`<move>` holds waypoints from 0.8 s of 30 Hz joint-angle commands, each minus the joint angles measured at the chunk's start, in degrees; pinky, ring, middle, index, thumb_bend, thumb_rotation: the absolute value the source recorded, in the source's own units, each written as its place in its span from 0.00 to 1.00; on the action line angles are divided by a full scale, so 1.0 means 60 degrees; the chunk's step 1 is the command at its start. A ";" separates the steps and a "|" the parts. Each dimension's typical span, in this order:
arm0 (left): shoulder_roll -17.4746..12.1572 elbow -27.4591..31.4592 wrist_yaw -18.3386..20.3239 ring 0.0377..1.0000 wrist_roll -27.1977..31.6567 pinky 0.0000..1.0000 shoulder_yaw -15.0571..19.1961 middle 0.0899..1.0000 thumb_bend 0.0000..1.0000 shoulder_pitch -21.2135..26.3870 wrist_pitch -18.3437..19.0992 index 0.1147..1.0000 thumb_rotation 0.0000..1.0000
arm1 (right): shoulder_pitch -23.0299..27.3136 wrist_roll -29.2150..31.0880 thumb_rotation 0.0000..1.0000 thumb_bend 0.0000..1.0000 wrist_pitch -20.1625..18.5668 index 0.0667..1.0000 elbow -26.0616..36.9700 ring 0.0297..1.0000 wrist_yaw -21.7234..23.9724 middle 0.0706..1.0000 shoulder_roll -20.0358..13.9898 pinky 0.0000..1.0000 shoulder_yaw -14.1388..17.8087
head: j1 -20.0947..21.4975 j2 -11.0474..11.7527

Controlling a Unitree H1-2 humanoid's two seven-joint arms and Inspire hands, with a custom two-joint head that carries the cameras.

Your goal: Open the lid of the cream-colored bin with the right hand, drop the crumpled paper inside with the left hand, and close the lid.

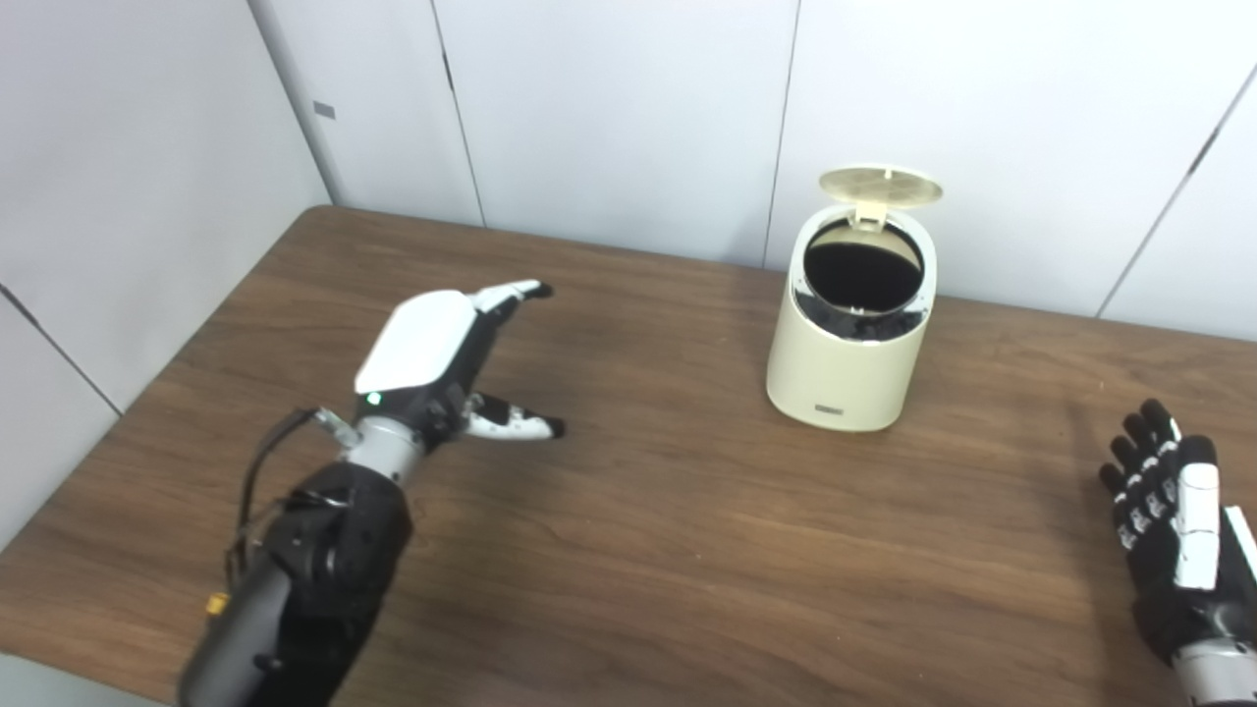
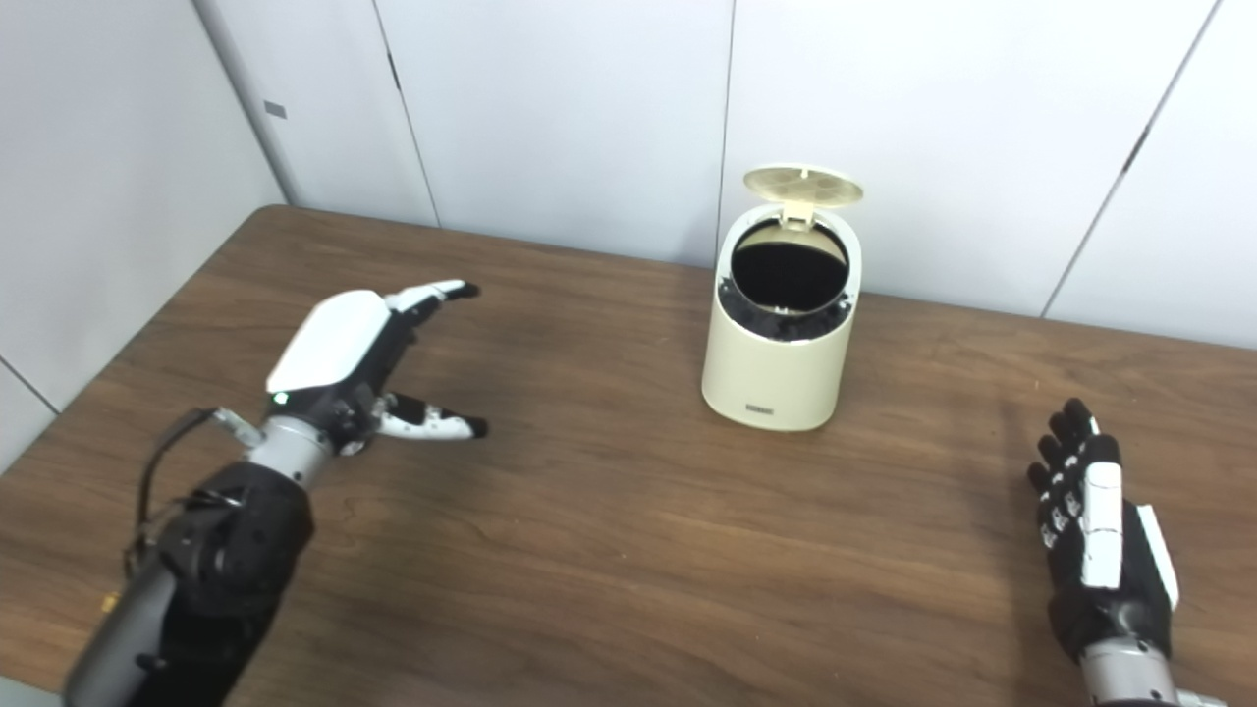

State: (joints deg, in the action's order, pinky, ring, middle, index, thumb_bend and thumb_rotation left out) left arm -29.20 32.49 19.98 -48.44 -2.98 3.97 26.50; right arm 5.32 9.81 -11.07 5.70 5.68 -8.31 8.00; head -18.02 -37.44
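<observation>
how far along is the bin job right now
The lid of the cream-colored bin stands open, so that step looks done. No crumpled paper shows on the table, and the left hand is open and empty; the paper may already be inside, but the bin's interior is too dark to tell. The right hand is open, far from the bin. Closing the lid remains.

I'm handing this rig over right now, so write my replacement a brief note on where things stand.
Left robot hand: open, empty, above the table, left of the bin.
Right robot hand: open, empty, low at the right edge.
Cream-colored bin: upright near the back; lid raised.
Crumpled paper: not visible; the bin's dark interior hides whether it is inside.
Done: lid open.
Left: confirm the paper, close the lid.
</observation>
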 commanded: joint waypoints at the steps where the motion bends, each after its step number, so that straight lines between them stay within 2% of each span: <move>1: -0.0399 0.0247 0.0343 0.85 -0.0394 0.72 0.0234 0.84 0.94 0.0316 0.0016 0.83 0.13 | 0.0302 0.0083 1.00 0.54 0.0242 1.00 0.0254 1.00 0.0001 1.00 -0.0006 1.00 -0.0006 | -0.0009 -0.0021; 3: -0.0633 0.0228 0.0939 0.85 -0.0536 0.72 0.0421 0.84 0.94 0.0336 0.0044 0.83 0.12 | 0.0299 0.0069 1.00 0.53 0.0225 1.00 0.0314 1.00 -0.0020 1.00 -0.0010 1.00 -0.0013 | -0.0019 -0.0038; 7: -0.1065 0.0117 0.2242 0.85 -0.1085 0.71 0.0784 0.85 0.91 0.0375 0.0063 0.84 0.18 | 0.0294 0.0135 1.00 0.55 0.0119 1.00 0.0458 1.00 -0.0051 1.00 -0.0010 1.00 0.0026 | -0.0081 -0.0086; 10: -0.1261 -0.0066 0.2644 0.83 -0.1599 0.72 0.0990 0.84 0.92 0.0296 0.0052 0.83 0.27 | 0.0297 0.0196 1.00 0.55 0.0039 1.00 0.0521 1.00 -0.0043 1.00 -0.0032 1.00 0.0069 | -0.0081 -0.0086; 12: -0.1334 -0.0202 0.2809 0.84 -0.1764 0.73 0.1133 0.85 0.91 0.0257 0.0040 0.83 0.29 | 0.0307 0.0212 1.00 0.56 -0.0003 1.00 0.0534 1.00 -0.0054 1.00 -0.0041 1.00 0.0089 | -0.0138 -0.0102; 17: -0.1435 -0.0618 0.2987 0.86 -0.1665 0.74 0.1515 0.86 0.89 0.0191 0.0001 0.83 0.26 | 0.0287 0.0154 1.00 0.55 -0.0023 0.99 0.0587 0.99 -0.0097 1.00 -0.0025 1.00 0.0067 | -0.0156 -0.0097; 18: -0.1424 -0.0780 0.2881 0.86 -0.1479 0.74 0.1624 0.86 0.88 0.0153 -0.0037 0.83 0.26 | 0.0283 0.0144 1.00 0.55 -0.0001 0.99 0.0570 0.99 -0.0097 1.00 -0.0026 1.00 0.0063 | -0.0156 -0.0097; 20: -0.1360 -0.1053 0.2697 0.86 -0.1176 0.73 0.1784 0.86 0.87 0.0104 -0.0102 0.83 0.18 | 0.0286 0.0123 1.00 0.56 0.0063 1.00 0.0494 1.00 -0.0081 1.00 -0.0045 1.00 0.0050 | -0.0126 -0.0073; 24: -0.1296 -0.1494 0.2354 0.85 -0.0777 0.71 0.1898 0.87 0.87 0.0012 -0.0192 0.83 0.16 | 0.0323 0.0210 1.00 0.57 0.0098 1.00 0.0384 1.00 -0.0054 1.00 -0.0051 0.99 0.0090 | -0.0130 -0.0067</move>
State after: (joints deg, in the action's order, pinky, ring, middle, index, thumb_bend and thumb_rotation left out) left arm -35.63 23.23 36.57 -53.33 7.45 3.20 26.09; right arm 5.35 10.48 -11.90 6.57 5.48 -8.21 8.07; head -18.72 -37.79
